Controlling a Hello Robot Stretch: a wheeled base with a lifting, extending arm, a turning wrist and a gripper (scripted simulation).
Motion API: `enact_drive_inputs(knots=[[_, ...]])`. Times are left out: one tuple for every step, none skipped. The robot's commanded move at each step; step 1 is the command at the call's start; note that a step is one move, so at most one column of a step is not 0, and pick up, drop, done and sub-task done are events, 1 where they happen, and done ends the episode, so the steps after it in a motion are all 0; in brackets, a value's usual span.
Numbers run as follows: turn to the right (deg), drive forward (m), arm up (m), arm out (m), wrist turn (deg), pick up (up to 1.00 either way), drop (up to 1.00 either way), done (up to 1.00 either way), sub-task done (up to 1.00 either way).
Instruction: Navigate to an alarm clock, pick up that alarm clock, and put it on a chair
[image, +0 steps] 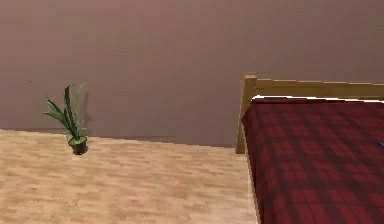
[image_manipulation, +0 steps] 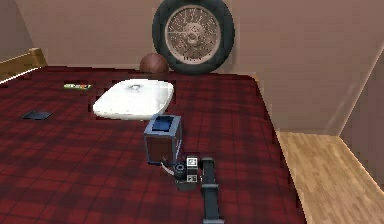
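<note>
Forward view: potted plant (image: 70, 128) on floor (image: 140, 185) at left, against the wall (image: 180, 60); bed (image: 320, 150) at right. Arm side view: pillow (image_manipulation: 133, 97) mid-bed, ball (image_manipulation: 153, 64) behind it, wheel (image_manipulation: 195, 35) against wall beyond; flat thing (image_manipulation: 37, 116) and small strip (image_manipulation: 74, 86) left of pillow; boxy thing (image_manipulation: 163, 135) before pillow, gripper (image_manipulation: 170, 165) just beside it

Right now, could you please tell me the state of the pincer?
Pincer: cannot be told whether it holds anything; a dark blue box stands on the bed right at it.
</note>
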Motion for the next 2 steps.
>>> enact_drive_inputs(knots=[[0.0,0.0,0.0,0.0,0.0,1.0,0.0,0.0,0.0],[0.0,0.0,0.1,0.0,0.0,0.0,0.0,0.0,0.0]])
